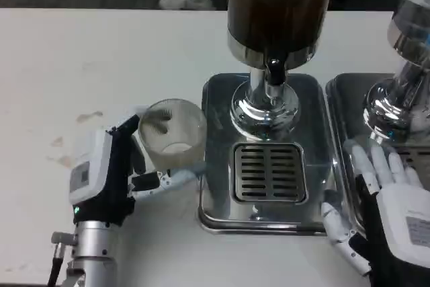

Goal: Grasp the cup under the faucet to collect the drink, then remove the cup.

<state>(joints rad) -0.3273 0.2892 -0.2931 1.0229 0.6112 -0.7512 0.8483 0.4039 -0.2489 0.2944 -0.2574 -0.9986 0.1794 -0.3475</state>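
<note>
Right hand (396, 206) rests with fingers apart; left hand (111, 173) clamps the cup (173, 132), which could tip against the tray (215, 193) lip.

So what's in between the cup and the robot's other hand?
In the head view, the dispenser's shiny drip tray with its slotted grate lies between the cup, held by the left hand, and the open right hand.
</note>
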